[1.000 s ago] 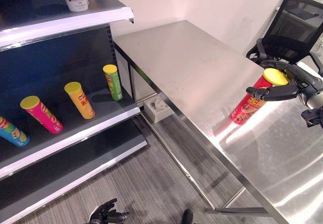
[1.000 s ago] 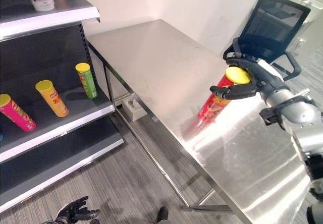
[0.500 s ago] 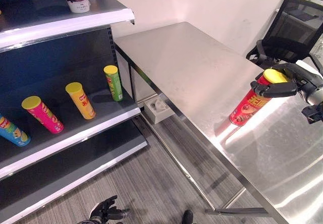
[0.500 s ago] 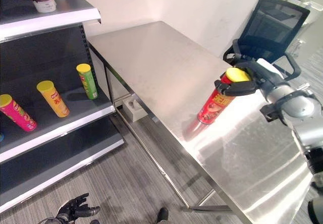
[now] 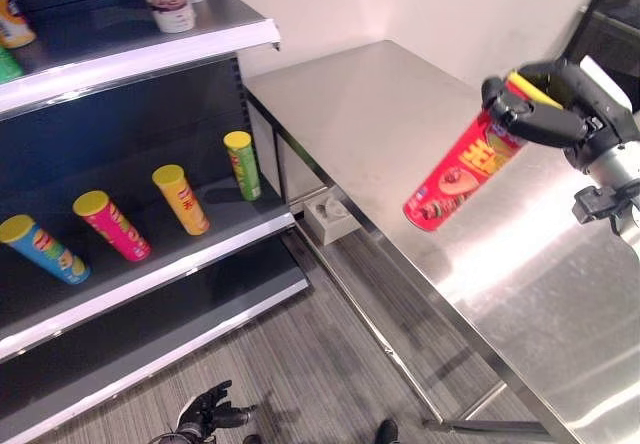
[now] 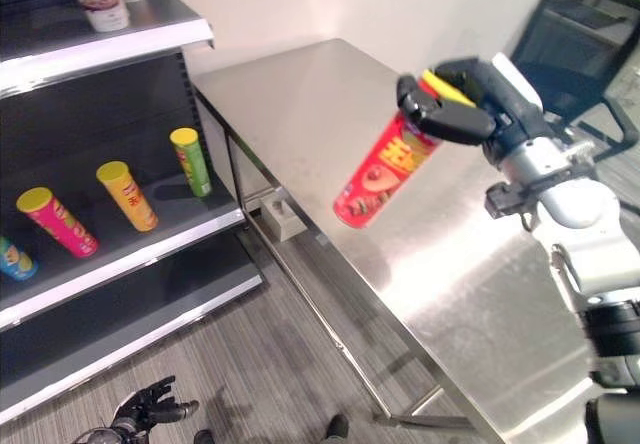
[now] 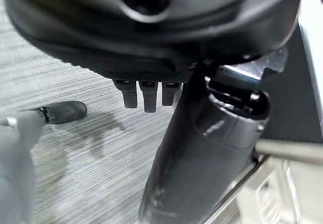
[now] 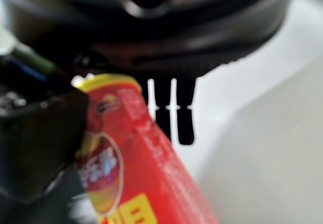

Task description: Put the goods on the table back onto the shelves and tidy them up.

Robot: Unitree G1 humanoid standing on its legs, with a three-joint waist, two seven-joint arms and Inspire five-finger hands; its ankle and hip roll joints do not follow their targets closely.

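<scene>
Holding the red can [image 5: 460, 169] aloft, right hand [image 5: 560, 114] fingers wrapped round it, bench [image 5: 400, 114] bare, shelving pending; left hand [image 5: 205, 419] low, relaxed.

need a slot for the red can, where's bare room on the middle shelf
Right hand holds the red can above the table. On the middle shelf, a bare patch lies left of the blue can. The row from the blue can to the orange can has only narrow gaps.
</scene>
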